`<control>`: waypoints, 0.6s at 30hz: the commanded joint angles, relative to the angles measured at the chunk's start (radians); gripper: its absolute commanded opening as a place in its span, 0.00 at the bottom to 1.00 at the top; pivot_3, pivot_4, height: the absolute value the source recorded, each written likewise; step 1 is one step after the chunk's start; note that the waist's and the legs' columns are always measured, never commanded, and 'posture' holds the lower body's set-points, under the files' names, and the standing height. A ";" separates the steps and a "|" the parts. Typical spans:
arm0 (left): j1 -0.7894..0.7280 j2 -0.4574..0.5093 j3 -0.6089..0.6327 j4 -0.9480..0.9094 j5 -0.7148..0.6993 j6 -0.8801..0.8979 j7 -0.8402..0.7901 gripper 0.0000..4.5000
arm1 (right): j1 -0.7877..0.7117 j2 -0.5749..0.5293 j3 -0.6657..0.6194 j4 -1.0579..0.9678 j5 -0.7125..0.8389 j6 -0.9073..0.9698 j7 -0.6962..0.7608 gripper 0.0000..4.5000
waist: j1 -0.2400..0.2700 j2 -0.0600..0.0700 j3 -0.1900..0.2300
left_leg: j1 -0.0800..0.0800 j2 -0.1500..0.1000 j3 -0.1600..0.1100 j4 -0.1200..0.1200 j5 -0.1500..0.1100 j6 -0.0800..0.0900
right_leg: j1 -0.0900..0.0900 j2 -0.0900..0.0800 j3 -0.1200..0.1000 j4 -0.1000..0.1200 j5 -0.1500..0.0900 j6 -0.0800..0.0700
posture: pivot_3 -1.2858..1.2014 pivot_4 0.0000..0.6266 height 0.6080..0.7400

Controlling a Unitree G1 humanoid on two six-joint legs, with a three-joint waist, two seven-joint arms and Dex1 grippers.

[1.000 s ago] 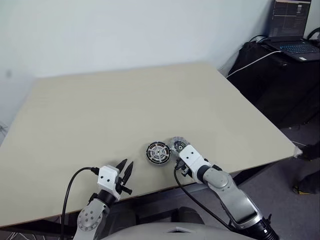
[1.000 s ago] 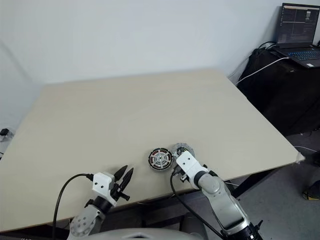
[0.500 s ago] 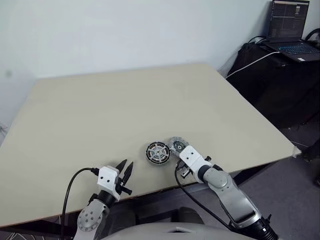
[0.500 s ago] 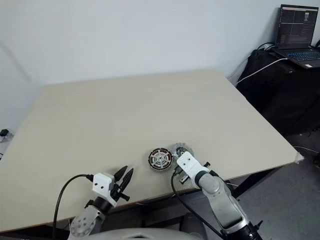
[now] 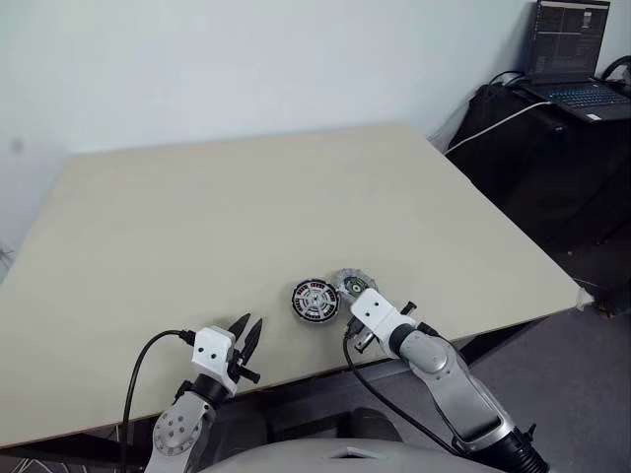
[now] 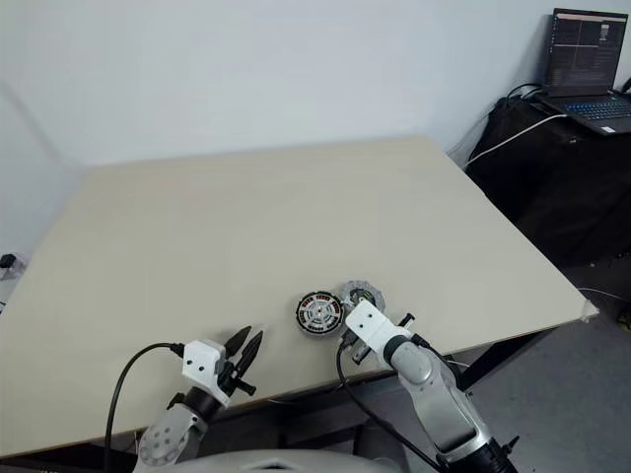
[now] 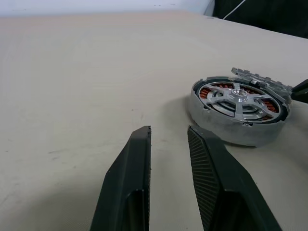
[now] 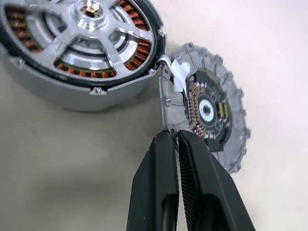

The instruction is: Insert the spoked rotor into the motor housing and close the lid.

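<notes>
The motor housing (image 8: 72,86) sits near the table's front edge, showing copper coils under the silver spokes of the spoked rotor (image 8: 89,33) seated inside it. The lid (image 8: 207,113), a grey notched disc with its dark centre facing up, leans tilted against the housing's right side. My right gripper (image 8: 174,134) is shut, with its fingertips pinching the lid's near rim. My left gripper (image 7: 168,130) hovers low over the table to the left of the housing (image 5: 315,301), slightly open and holding nothing.
The beige table (image 5: 227,207) stretches wide behind the parts. Its front edge runs just below both grippers. A black desk with an open laptop (image 5: 577,54) and cables stands off the far right corner.
My right wrist has rolled and its white head has turned slightly beside the lid. The housing has nudged a little to the right. The left arm has kept still.
</notes>
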 commanded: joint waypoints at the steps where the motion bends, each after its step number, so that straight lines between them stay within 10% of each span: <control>1: -0.012 -0.004 0.009 -0.011 -0.008 -0.017 -0.002 0.27 | -0.038 -0.038 0.057 0.007 -0.093 -0.143 -0.006 0.01 | -0.002 -0.001 0.000 | 0.000 0.000 0.000 0.000 0.000 0.000 | 0.000 0.000 0.000 0.000 0.000 0.000 | 0.52 0.00 1.00; 18: -0.021 -0.004 0.008 -0.011 -0.014 -0.007 -0.003 0.27 | -0.216 -0.197 0.249 0.178 -0.530 -0.548 0.048 0.01 | -0.022 -0.003 0.000 | 0.003 0.002 0.002 0.000 0.000 0.000 | 0.002 0.001 0.000 0.000 0.000 -0.001 | 0.52 0.00 1.00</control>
